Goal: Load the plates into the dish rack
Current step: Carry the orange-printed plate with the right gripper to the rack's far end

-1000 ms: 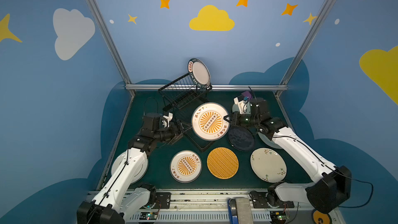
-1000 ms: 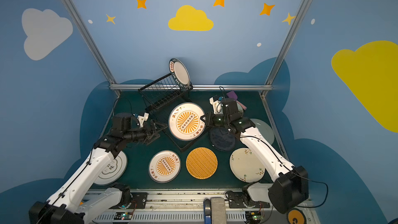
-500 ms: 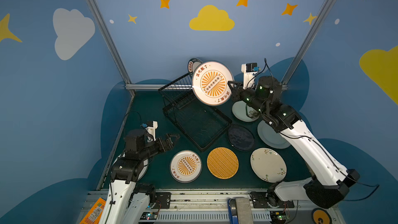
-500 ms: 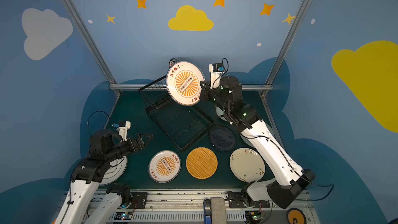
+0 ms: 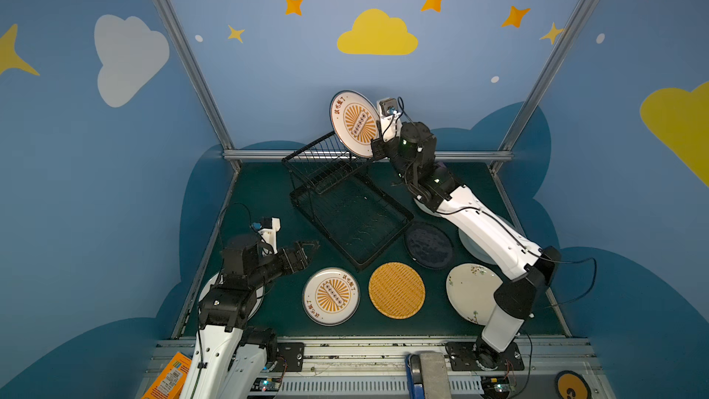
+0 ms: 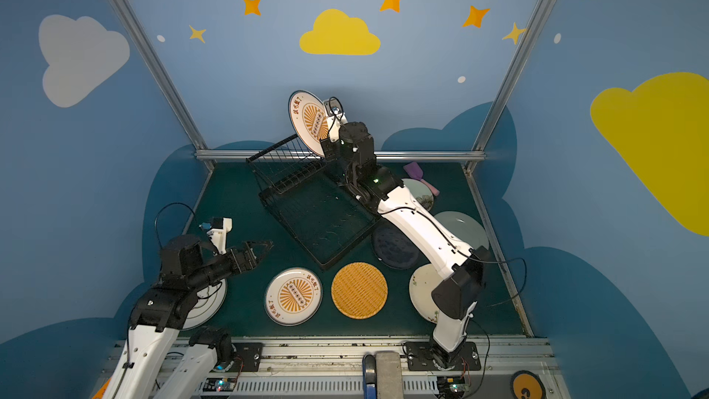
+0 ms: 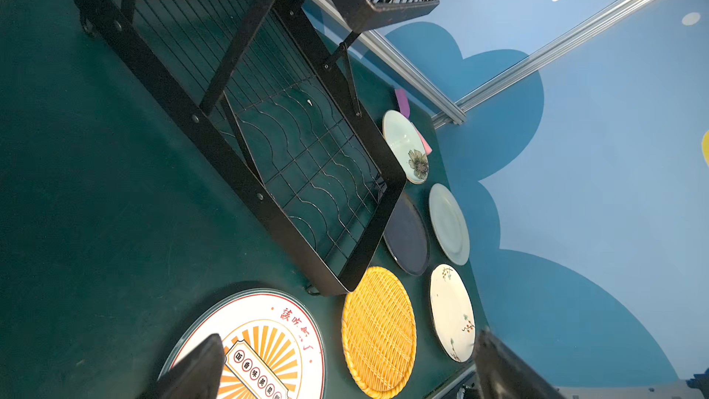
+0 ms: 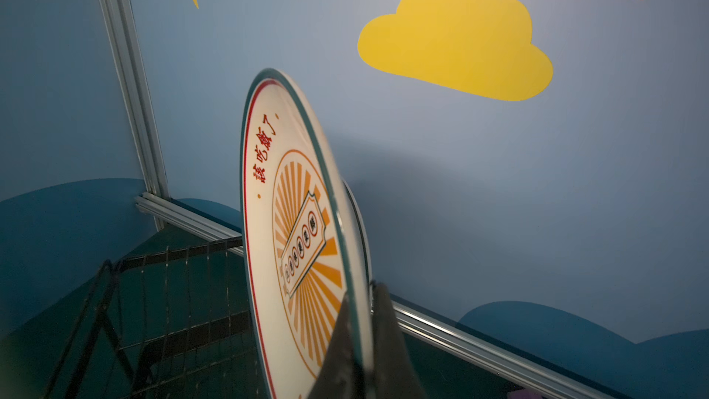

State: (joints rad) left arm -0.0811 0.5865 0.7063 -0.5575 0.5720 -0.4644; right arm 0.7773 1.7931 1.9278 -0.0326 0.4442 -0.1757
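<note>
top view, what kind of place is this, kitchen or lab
Probably a robot test booth, not a kitchen: cartoon cloud-and-star walls on an aluminium frame, left arm and right arm mounted on a rail, plates around a dish rack.

Both arms are the same build. The left arm (image 5: 216,343) and right arm (image 5: 479,228) have glossy white shell links and matte black joint housings. The left gripper (image 5: 311,249) and right gripper (image 5: 374,148) are black with tapered fingers. There's a white camera bracket (image 5: 270,229) just behind each hand, with a blue connector on it. A thin black cable (image 5: 575,262) runs back from the right hand, with a slack loop at the elbow. Green LEDs (image 5: 403,142) show behind the right hand. The black base plate (image 5: 484,355) has bolt heads showing.
</note>
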